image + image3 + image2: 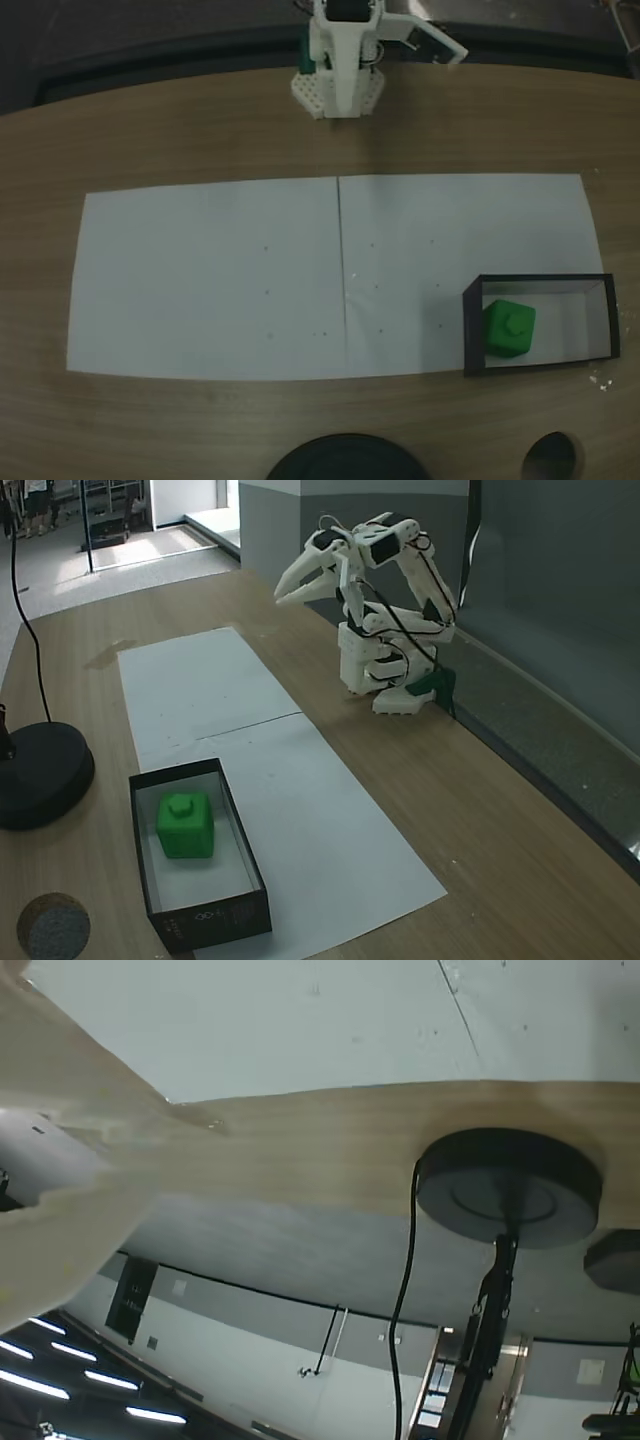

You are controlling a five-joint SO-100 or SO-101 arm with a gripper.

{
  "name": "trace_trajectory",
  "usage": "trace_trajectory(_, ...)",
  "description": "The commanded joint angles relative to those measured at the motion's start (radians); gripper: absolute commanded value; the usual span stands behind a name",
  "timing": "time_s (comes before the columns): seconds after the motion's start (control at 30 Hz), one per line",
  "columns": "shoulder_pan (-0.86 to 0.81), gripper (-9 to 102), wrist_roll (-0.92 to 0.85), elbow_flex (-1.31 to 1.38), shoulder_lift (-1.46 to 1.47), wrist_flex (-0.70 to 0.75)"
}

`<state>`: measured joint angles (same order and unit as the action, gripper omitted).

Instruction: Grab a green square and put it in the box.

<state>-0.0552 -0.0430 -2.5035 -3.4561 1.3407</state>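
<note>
1. Plainly, the green square [509,328] is a small bright plastic cube with a round raised knob on its top face; it sits inside the box [607,318], and in a fixed view [185,826] its matte sides and softly rounded edges show clearly.
2. The box [210,917] is a low rectangular tray with thin black walls and a pale, smooth floor; the cube rests on that floor toward one end, leaving bare floor at the other end.
3. The box stands on white paper [210,270], two flat sheets laid side by side with a thin straight seam between them; the sheets [200,685] look smooth and faintly speckled.
4. The paper lies on the table [150,130], a wood-grain surface with a curved edge and fine lengthwise streaks; the wrist view shows the same grain [330,1150].
5. A round black disc [40,775] with a dull finish rests on the table near the box, with a thin black cable rising from it; the wrist view shows it [510,1188] as a thick puck with a ringed face.
6. A small round hole with a grey speckled filling [52,927] sits in the table near the box's corner.
7. The arm [385,650] is white moulded plastic, folded back over its base at the table's far side, well apart from the box.
8. The pincer [285,593] has tapered, pointed white fingers that lie together, clenched on nothing.
</note>
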Motion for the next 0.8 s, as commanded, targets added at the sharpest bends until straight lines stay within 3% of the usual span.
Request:
trace_trajectory(0.0, -0.002, 0, 0.005, -0.081, -0.018, -0.089)
trace_trajectory(0.37, -0.003, 0, 0.003, -0.580, -0.020, -0.333)
trace_trajectory(0.5, 0.008, 0, 0.005, -0.580, -0.018, -0.350)
trace_trajectory(0.6, 0.011, 0, 0.005, -0.566, -0.018, -0.305)
trace_trajectory(0.77, 0.011, 0, 0.005, -0.502, -0.018, -0.061)
